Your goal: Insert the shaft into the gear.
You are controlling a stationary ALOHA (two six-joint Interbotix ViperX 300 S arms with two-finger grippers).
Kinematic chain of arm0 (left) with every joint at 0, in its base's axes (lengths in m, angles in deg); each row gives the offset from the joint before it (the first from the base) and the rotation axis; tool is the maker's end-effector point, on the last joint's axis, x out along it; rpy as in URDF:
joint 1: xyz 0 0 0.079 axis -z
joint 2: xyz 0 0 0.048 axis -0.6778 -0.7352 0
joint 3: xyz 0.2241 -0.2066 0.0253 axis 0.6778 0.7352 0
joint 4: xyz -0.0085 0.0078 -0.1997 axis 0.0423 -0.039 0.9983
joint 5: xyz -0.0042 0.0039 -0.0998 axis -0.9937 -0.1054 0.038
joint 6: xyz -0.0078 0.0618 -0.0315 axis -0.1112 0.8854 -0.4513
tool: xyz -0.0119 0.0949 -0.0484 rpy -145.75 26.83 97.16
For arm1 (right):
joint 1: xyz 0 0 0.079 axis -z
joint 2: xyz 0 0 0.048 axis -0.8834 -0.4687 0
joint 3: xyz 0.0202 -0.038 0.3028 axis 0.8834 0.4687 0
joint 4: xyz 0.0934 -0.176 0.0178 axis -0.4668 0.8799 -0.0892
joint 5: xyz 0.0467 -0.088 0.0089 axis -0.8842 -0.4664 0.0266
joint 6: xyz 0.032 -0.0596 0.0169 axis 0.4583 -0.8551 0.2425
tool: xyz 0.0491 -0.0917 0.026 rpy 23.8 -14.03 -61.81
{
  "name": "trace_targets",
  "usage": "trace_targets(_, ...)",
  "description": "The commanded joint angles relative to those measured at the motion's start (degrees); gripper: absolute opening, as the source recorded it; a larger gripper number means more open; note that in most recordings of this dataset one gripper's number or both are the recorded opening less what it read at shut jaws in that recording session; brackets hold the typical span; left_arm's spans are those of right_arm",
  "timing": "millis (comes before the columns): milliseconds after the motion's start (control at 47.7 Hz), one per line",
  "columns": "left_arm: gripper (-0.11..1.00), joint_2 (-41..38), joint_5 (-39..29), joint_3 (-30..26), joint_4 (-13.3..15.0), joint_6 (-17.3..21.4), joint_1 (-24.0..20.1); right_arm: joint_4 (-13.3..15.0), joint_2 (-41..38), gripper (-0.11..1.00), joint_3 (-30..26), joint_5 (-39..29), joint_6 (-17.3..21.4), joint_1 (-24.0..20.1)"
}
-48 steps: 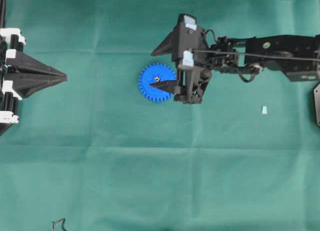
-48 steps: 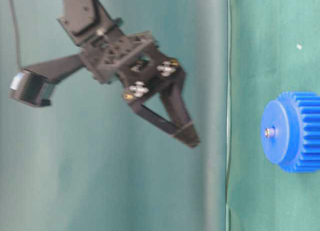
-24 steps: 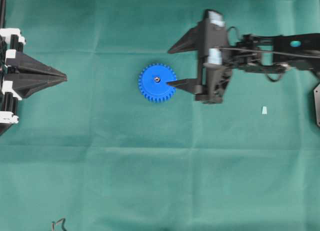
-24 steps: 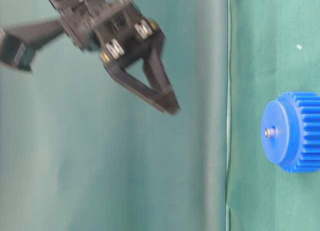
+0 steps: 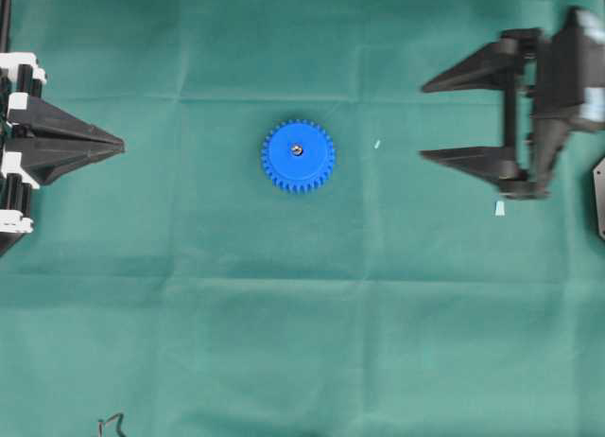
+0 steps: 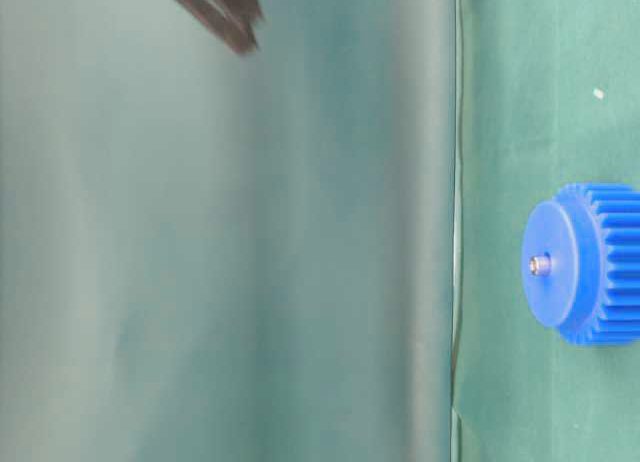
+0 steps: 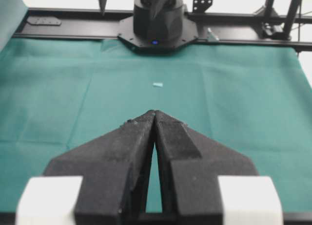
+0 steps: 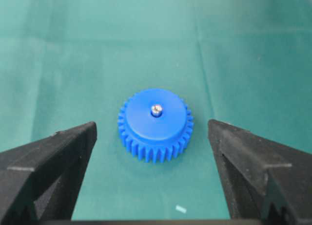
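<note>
Blue gear flat on counter, pin seated in its centre, right pincer spread, well right, left pincer pressed together, far left

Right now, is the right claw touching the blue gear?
Apart. The overhead view shows bare green cloth between the open right claw and the gear.

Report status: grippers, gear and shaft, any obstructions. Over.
Left gripper shut, empty, parked at left edge. Right gripper open, empty, right of gear. Shaft seated in gear's centre hole. Nothing obstructing.
</note>
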Motion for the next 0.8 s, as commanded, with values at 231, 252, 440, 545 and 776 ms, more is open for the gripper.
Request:
trace_targets(231,0.00,0.4,0.3,-1.6,0.0,0.2,0.1,0.4,14.9,0.93,6.5,-2.7,0.0,0.4)
trace_targets(252,0.00,0.4,0.3,-1.6,-0.1,0.2,0.1,0.3,15.3,0.93,6.8,-2.7,0.0,0.4)
trace_targets(440,0.00,0.5,0.1,-1.7,-0.1,0.2,0.1,0.4,16.8,0.93,7.7,-3.2,0.0,0.4)
trace_targets(545,0.00,0.4,0.0,-1.7,-0.1,0.1,0.1,0.4,16.3,0.93,7.8,-3.1,0.0,0.4)
trace_targets(776,0.00,0.5,-0.1,-1.7,-0.1,0.1,0.1,0.4,16.1,0.93,7.9,-2.8,0.0,0.4)
